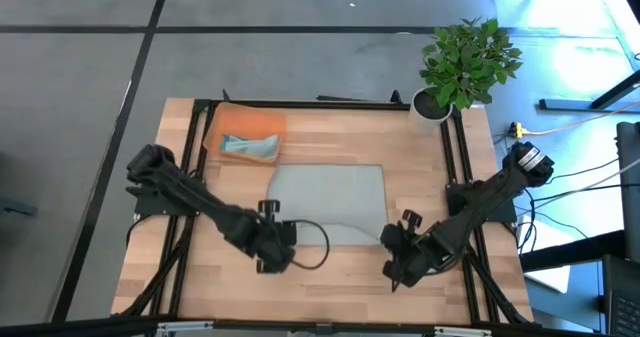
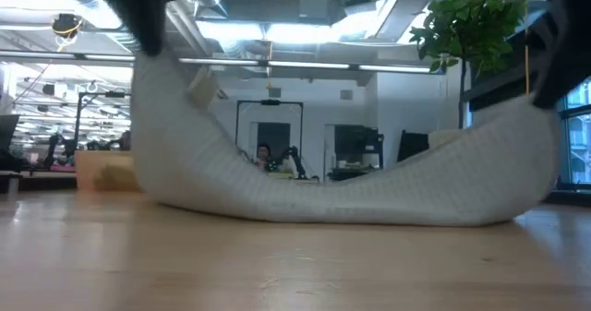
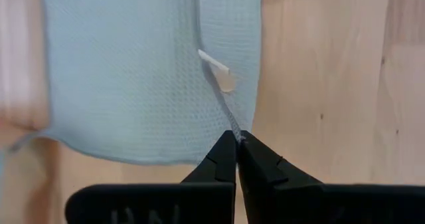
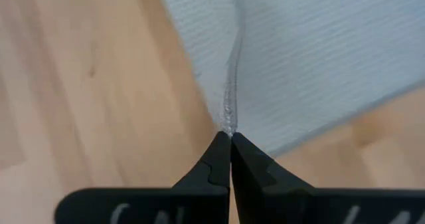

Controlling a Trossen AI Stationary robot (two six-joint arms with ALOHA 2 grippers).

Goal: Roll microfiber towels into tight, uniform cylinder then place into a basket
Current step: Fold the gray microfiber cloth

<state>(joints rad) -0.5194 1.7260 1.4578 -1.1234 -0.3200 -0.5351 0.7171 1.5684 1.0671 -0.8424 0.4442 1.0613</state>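
Overhead, the grey-green towel (image 1: 328, 199) lies spread in the middle of the wooden counter (image 1: 330, 277). The left gripper (image 1: 276, 239) sits at the towel's near left corner and the right gripper (image 1: 392, 243) at its near right corner, so the near edge runs between the two. The orange basket (image 1: 246, 127) stands at the far left of the counter, well apart from both grippers, with the teal towel (image 1: 250, 146) bunched inside it. A potted plant (image 1: 462, 65) stands at the far right corner.

From counter height, the grey-green towel (image 2: 342, 189) hangs in a sagging curve: both ends are lifted, the middle rests on the counter (image 2: 277, 265). Dark arm parts cover the places where the ends are held. The basket (image 2: 103, 171) shows low at the left behind the towel, and the plant (image 2: 471, 25) rises at the right. Far back in the room a person (image 2: 265, 154) is visible.

Seen from the left wrist, the left gripper (image 3: 237, 144) is closed, its tips pinching the edge of the grey-green towel (image 3: 133, 78); the cloth spreads away from the tips, and a small white tag (image 3: 214, 63) sticks up from it.

Seen from the right wrist, the right gripper (image 4: 230, 139) is likewise closed on a gathered ridge of the grey-green towel (image 4: 325, 44), which fans out beyond the tips over the counter (image 4: 99, 104).
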